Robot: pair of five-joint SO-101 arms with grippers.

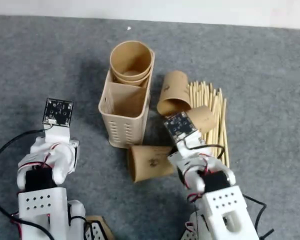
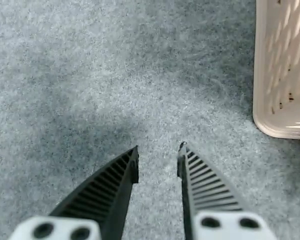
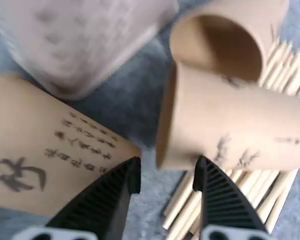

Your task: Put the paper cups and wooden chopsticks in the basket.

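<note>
The beige slotted basket [image 1: 124,112] stands upright mid-table with paper cups [image 1: 131,61] nested in its far compartment. Three more paper cups lie on their sides: one [image 1: 173,93] beside the basket, one [image 1: 205,118] on the wooden chopsticks [image 1: 213,107], and a printed one [image 1: 149,162] in front of the basket. My right gripper [image 3: 167,167] is open, just above the gap between the printed cup [image 3: 45,150] and the cup on the chopsticks [image 3: 235,125], holding nothing. My left gripper [image 2: 159,159] is open over bare carpet, with the basket's corner [image 2: 285,75] beyond it.
Grey carpet covers the table. The left arm [image 1: 50,165] sits to the left of the basket and the right arm [image 1: 205,180] in front of the chopstick pile [image 3: 190,210]. Cables trail from both arm bases near the front edge.
</note>
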